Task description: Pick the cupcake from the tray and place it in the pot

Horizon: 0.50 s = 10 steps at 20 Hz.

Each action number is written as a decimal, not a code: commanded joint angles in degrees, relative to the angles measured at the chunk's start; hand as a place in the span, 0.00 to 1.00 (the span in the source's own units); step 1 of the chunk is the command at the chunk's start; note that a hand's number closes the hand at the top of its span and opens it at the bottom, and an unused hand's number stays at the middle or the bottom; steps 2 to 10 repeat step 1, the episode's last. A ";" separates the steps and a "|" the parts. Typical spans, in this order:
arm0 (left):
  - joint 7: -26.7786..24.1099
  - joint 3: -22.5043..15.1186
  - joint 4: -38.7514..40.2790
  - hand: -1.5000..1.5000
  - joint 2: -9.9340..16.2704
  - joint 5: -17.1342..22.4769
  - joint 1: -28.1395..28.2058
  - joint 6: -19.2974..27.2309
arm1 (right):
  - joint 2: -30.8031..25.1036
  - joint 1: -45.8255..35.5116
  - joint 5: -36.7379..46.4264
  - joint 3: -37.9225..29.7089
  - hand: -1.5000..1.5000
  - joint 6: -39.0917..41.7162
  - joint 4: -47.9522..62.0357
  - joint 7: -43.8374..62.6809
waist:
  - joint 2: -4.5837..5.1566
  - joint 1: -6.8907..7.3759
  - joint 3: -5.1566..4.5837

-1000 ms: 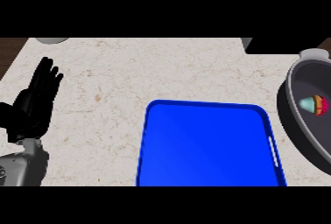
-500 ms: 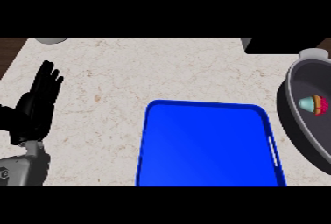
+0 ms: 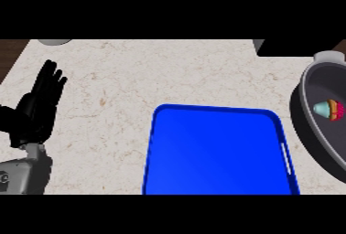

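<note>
A small cupcake [image 3: 330, 109] with a teal base and pink top lies inside the dark grey pot [image 3: 307, 123] at the right edge of the head view. The blue tray [image 3: 216, 155] sits in the lower middle of the counter with nothing on it. My left hand [image 3: 37, 109] rests open at the left edge, fingers straight and pointing up, well away from tray and pot. My right hand does not show.
The counter top is pale speckled stone. A grey round object [image 3: 54, 42] peeks in at the top left edge. A dark block [image 3: 297, 47] sits at the top right, behind the pot's handle knob [image 3: 329, 56].
</note>
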 commanded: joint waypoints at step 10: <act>0.66 0.20 -1.08 0.50 0.33 0.22 0.28 -0.82 | -3.97 1.35 -0.95 0.61 0.00 3.58 4.48 -3.12 | -0.02 0.03 0.01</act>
